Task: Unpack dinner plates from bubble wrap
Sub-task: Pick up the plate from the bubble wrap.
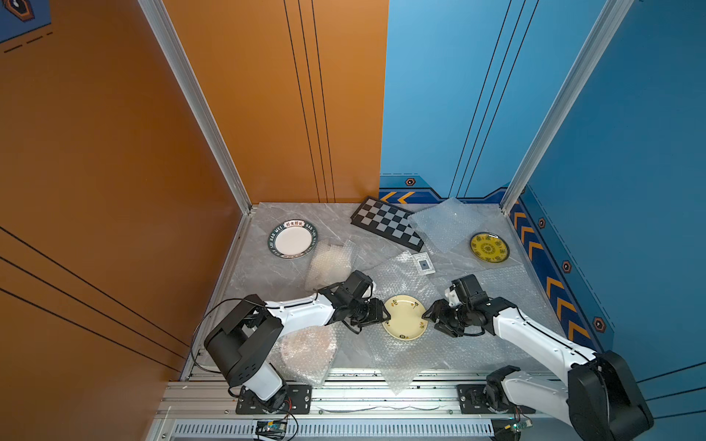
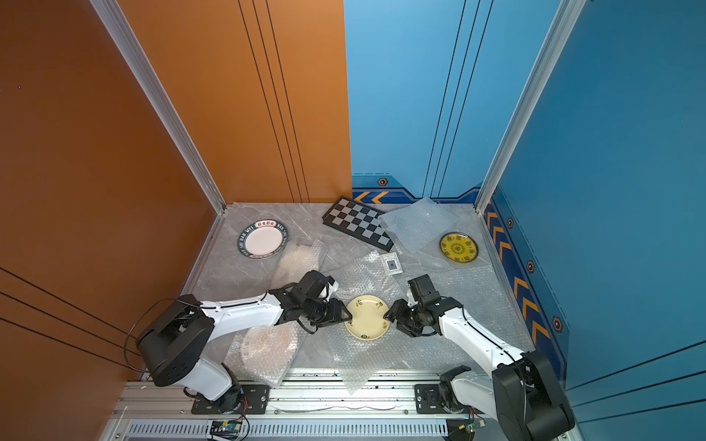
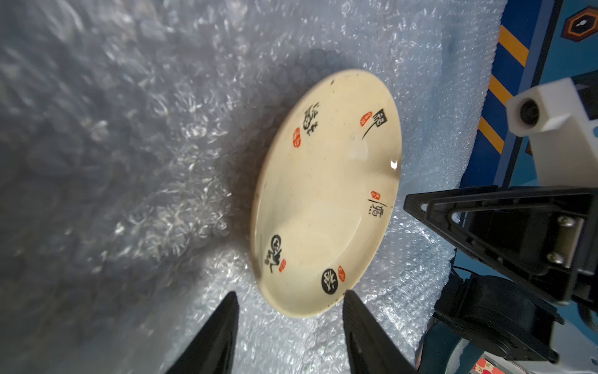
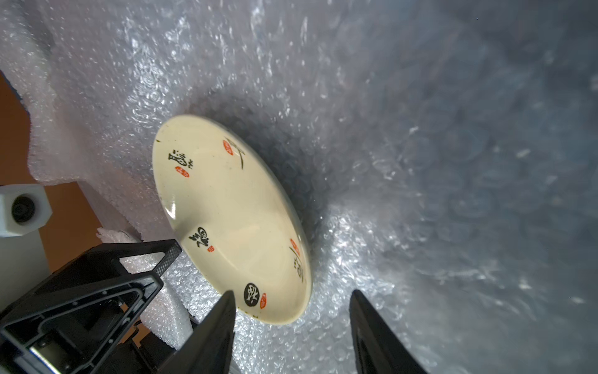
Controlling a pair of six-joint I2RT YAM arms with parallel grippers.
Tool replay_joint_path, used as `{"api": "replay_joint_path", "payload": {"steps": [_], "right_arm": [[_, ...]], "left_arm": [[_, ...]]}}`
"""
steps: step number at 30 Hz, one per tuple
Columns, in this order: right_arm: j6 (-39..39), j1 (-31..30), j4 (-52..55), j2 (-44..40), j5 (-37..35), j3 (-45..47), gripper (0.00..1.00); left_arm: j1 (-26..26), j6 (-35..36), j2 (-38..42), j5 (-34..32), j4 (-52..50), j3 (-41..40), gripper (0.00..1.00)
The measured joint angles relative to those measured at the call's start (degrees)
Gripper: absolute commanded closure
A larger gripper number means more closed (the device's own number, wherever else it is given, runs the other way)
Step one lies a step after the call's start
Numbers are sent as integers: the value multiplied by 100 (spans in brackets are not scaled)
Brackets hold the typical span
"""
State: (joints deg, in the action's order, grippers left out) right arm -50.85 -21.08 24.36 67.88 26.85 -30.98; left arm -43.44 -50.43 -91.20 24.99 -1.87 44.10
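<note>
While the cream plate (image 1: 405,317) lies face up on spread bubble wrap (image 1: 397,275) toward the table's six o'clock, the left gripper (image 1: 385,314) at its nine and the right gripper (image 1: 429,320) at its three wait with jaws apart and empty; being stiff, glossy and breakable, the plate likely needs gentle rim pinches.

black and grey checkerboard (image 1: 386,223) lying flat near the back of the grey marble table (image 1: 267,275), small white card box (image 1: 423,263) just off its near corner. orange wall (image 1: 114,152) and blue wall (image 1: 630,152) around it.

Top views look down; close wrist views, seemingly opposed, share cream plate (image 3: 326,194) (image 4: 233,220).
</note>
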Motion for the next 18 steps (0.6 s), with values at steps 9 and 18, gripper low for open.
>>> {"api": "replay_joint_path", "payload": {"steps": [9,18], "right_arm": [[39,-221,-680,649,76,0,51],[-15,-380,-1759,1117,293,76,65]], "left_arm": [[35,2,-356,127,127,186,47],[66,24,-647,280,170,330,48]]}}
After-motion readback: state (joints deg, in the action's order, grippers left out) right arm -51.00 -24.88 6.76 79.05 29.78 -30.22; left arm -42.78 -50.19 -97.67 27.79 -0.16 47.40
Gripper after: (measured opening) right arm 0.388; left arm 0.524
